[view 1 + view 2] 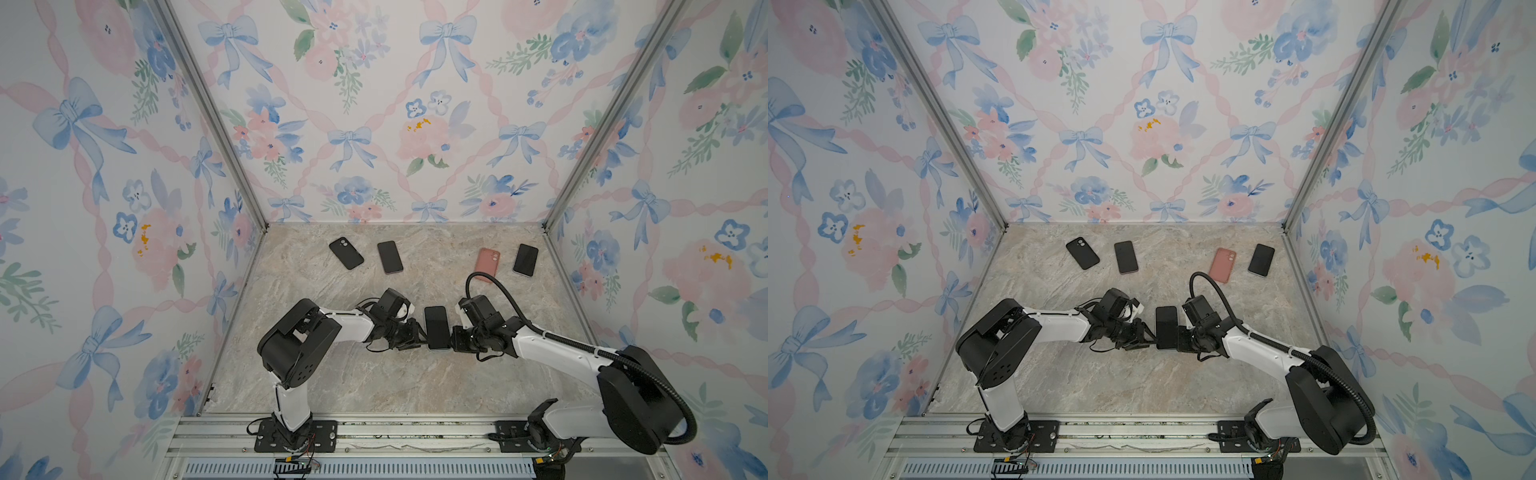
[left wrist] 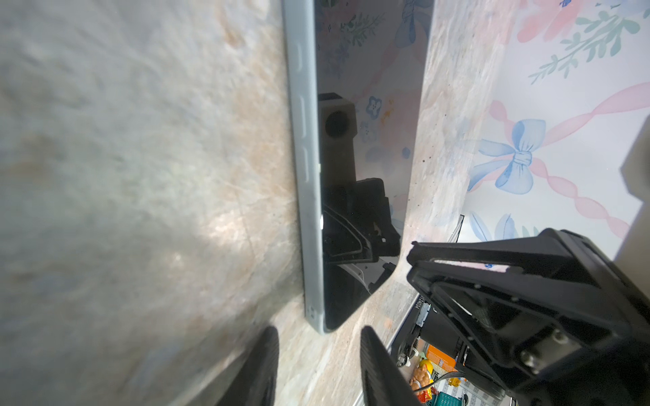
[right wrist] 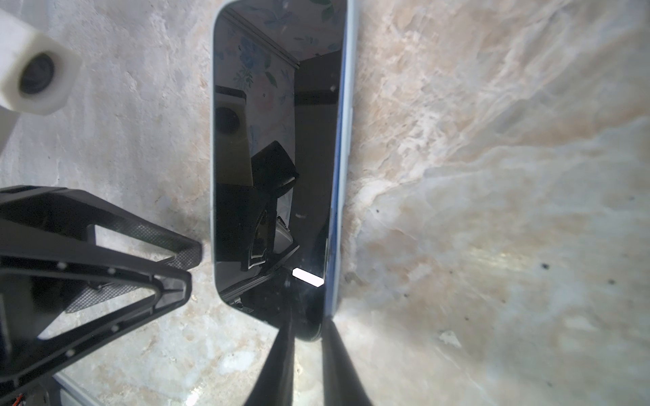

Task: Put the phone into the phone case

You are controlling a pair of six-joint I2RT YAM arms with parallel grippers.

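Observation:
A phone (image 1: 436, 326) (image 1: 1167, 326) with a dark screen and a pale blue-grey rim lies mid-table between both arms. My right gripper (image 1: 451, 338) (image 3: 309, 325) is closing on the phone's (image 3: 274, 140) near corner, one finger on the screen and one against the rim. My left gripper (image 1: 424, 338) (image 2: 318, 342) is open on the opposite side. The phone's (image 2: 351, 140) corner lies just beyond its fingertips, untouched. A black phone case (image 1: 346, 253) and a pink phone case (image 1: 487, 262) lie at the back of the table.
Two more dark phones (image 1: 390, 257) (image 1: 525, 259) lie at the back, each next to a case. Floral walls close in the marble table (image 1: 374, 382) on three sides. A metal rail (image 1: 415, 432) carrying the arm bases runs along the front edge.

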